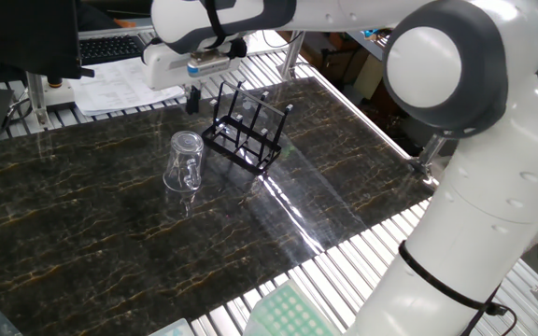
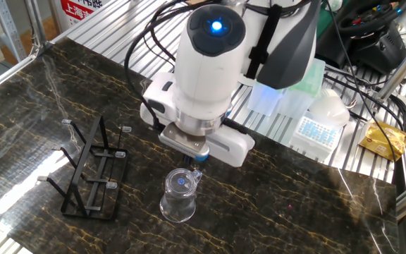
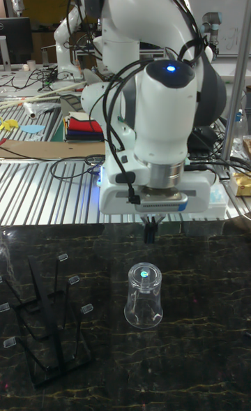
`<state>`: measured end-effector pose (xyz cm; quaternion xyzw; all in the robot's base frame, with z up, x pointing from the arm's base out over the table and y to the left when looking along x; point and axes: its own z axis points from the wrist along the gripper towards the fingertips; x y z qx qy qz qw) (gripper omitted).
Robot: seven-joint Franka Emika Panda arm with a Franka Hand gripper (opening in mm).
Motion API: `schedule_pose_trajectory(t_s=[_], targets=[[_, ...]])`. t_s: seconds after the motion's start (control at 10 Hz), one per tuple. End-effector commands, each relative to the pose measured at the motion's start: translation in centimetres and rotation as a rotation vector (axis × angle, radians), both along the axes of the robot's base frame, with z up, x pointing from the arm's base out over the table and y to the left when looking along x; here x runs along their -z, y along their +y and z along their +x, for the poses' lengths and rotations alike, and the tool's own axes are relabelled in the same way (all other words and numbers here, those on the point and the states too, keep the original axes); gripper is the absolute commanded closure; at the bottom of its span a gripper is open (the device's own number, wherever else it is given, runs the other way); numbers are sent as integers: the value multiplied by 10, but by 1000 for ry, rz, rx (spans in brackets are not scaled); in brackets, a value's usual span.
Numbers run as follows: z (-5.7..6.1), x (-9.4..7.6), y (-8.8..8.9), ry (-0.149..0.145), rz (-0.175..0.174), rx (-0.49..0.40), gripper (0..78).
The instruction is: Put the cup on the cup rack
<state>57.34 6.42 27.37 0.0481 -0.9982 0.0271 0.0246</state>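
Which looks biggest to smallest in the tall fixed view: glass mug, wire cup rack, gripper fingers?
1. Wire cup rack, though partly cut off at the left edge.
2. Glass mug, upside down on the table.
3. Gripper fingers, mostly hidden under the wrist housing, so their full size is unclear.

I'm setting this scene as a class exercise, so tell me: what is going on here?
A Franka arm hangs its gripper over a dark marble-patterned table, just behind the cup and above it. The clear glass cup stands upside down on the table, untouched. The black wire cup rack stands apart beside it, with nothing on its pegs. The jaws hold nothing; they are shut.
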Motion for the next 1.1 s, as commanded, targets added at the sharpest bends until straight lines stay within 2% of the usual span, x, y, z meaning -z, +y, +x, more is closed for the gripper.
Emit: schedule_pose_trajectory(t_s=[0.1,0.2,0.4,0.8,1.1], targets=[[9,12,-2,-2,20,15,776],[15,16,-3,4,21,9,776],[17,21,-4,2,20,9,776],[20,34,-11,0,48,8,776],[21,40,-10,-2,44,17,776]])
